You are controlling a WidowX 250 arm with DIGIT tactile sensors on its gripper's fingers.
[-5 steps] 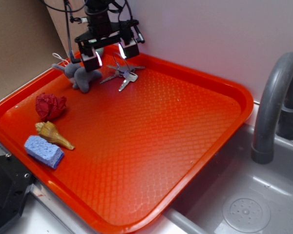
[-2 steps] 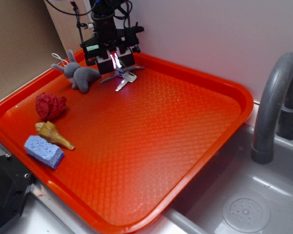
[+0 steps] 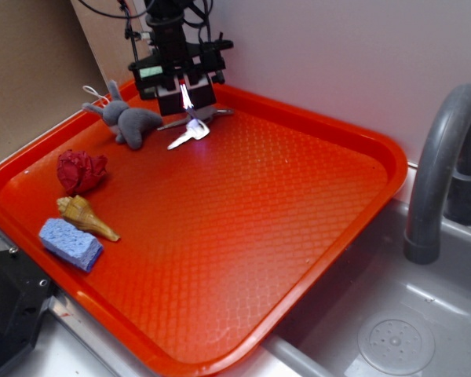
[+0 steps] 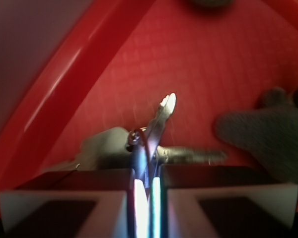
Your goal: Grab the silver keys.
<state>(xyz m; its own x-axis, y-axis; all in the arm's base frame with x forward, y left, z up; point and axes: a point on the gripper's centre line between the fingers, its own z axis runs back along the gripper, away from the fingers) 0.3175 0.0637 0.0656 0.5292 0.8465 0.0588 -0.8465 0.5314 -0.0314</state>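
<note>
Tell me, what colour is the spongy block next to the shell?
Light blue; the sponge shows best in the exterior view.

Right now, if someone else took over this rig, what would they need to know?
Hand: closed on the silver keys, pinching the ring between its fingers at the far edge of the red tray.
Keys: one blade hangs free and others still seem to touch the tray, right beside the grey plush toy.
Done: grasp made.
Left: lift clear and confirm the bunch holds.
</note>
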